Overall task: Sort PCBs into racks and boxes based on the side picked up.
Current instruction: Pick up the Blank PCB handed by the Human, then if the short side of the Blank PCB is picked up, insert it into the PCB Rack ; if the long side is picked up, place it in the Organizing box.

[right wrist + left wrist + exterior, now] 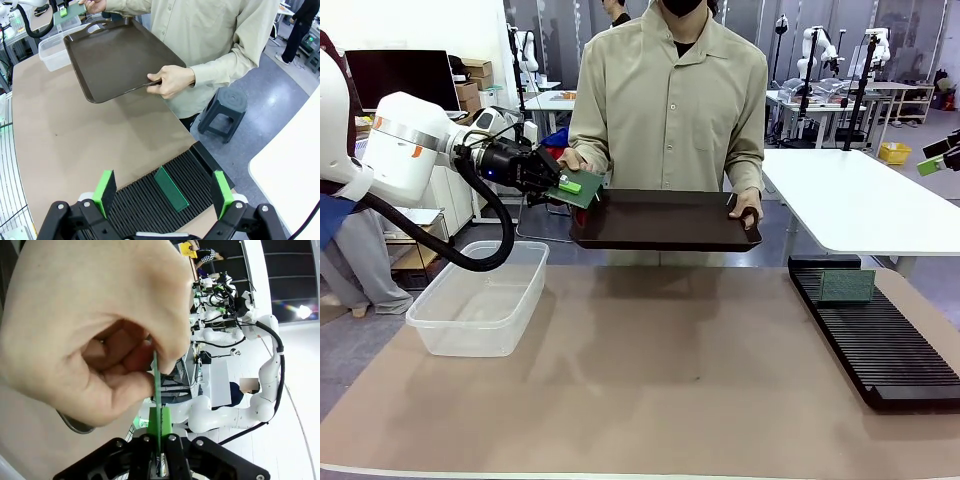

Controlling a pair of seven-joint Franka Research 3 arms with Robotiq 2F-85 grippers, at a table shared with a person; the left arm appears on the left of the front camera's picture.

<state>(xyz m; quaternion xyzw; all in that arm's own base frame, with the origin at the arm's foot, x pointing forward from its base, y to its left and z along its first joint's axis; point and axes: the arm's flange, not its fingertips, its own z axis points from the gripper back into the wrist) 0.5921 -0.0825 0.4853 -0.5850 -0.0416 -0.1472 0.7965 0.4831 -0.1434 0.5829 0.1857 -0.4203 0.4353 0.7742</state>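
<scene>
My left gripper (pixel 563 186) is shut on one end of a dark green PCB (pixel 580 188) held in the air at the left end of the person's brown tray (pixel 665 222). In the left wrist view the PCB (pixel 156 390) shows edge-on between my gripper's (pixel 159 440) green pads, and the person's hand (pixel 90 340) pinches its far end. A second PCB (pixel 847 287) stands upright in the black rack (pixel 880 340) at the right. My right gripper (pixel 164 195) hangs open above that rack (pixel 200 170) and its PCB (pixel 171 189), holding nothing. The clear box (pixel 480 300) sits at the left.
The person stands at the far side, holding the tilted tray (pixel 120 55) by one handle with nothing lying in it. The brown table mat (pixel 660 380) is bare between box and rack. A white table (pixel 860 200) stands behind at the right.
</scene>
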